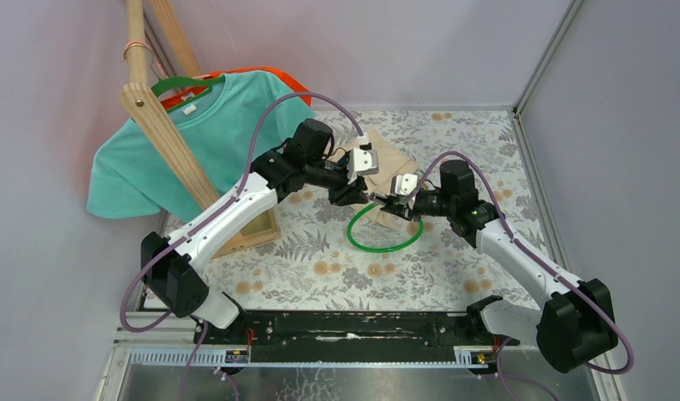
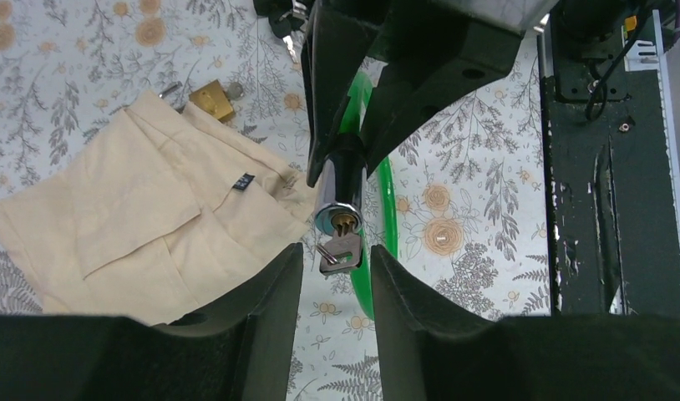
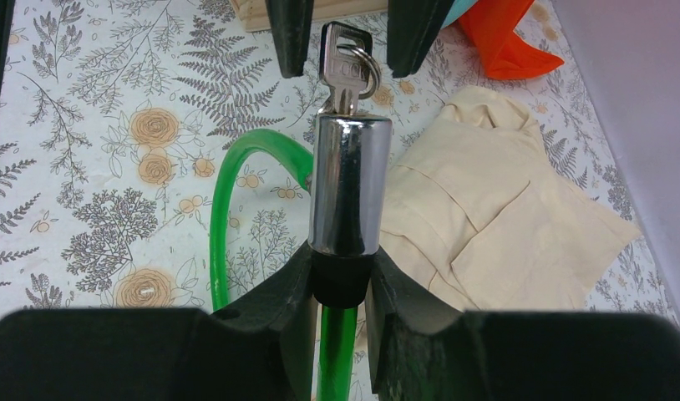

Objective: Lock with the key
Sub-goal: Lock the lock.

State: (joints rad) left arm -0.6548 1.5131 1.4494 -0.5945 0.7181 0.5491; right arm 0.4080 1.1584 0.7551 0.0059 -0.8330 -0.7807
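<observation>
Right end effector is clamped on the chrome lock cylinder, held off the bench. Long axis runs along its fingers, keyed end facing the left end effector. Key sits in that end, bow outward; left jaws straddle it, gaps both sides.

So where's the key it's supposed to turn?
On the flowery table, find the green cable loop. Just above it the right gripper clamps a shiny chrome cylinder; the key pokes from its end, small, flat, silver, wearing a split ring.

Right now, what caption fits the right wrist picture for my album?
Shiny lock clamped in the right gripper, its key inside the open left gripper.
</observation>
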